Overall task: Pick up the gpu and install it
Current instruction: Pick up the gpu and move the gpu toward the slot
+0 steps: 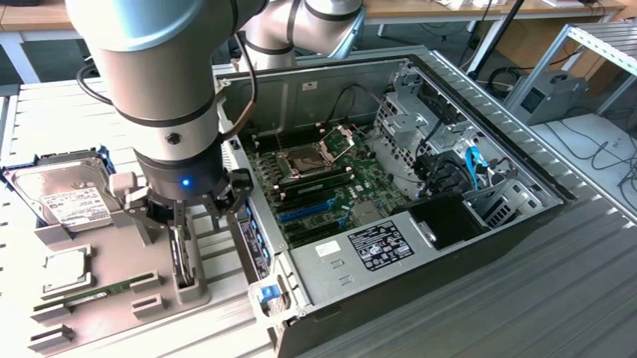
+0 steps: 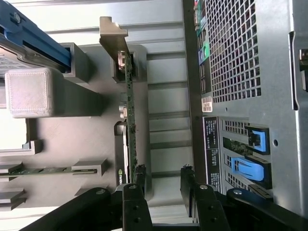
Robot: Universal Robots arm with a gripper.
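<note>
With the gripper (image 2: 162,171) open above the gpu (image 2: 129,120), which stands on edge in the grey holder (image 2: 96,103) beside the computer case (image 1: 329,86), one fingertip (image 2: 139,171) lies nearly over the card's edge, so a descent risks striking the board instead of straddling it.

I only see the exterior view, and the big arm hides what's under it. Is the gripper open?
Observer: Yes, the wrist view shows the gripper open, holding nothing.
Operator: Is the gpu right in the middle of it?
Observer: No. The gpu lines up with one of the fingers, not the gap.
Operator: Is it lying flat?
Observer: It stands on edge in a grey holder, its silver bracket at the end far from the gripper.
</note>
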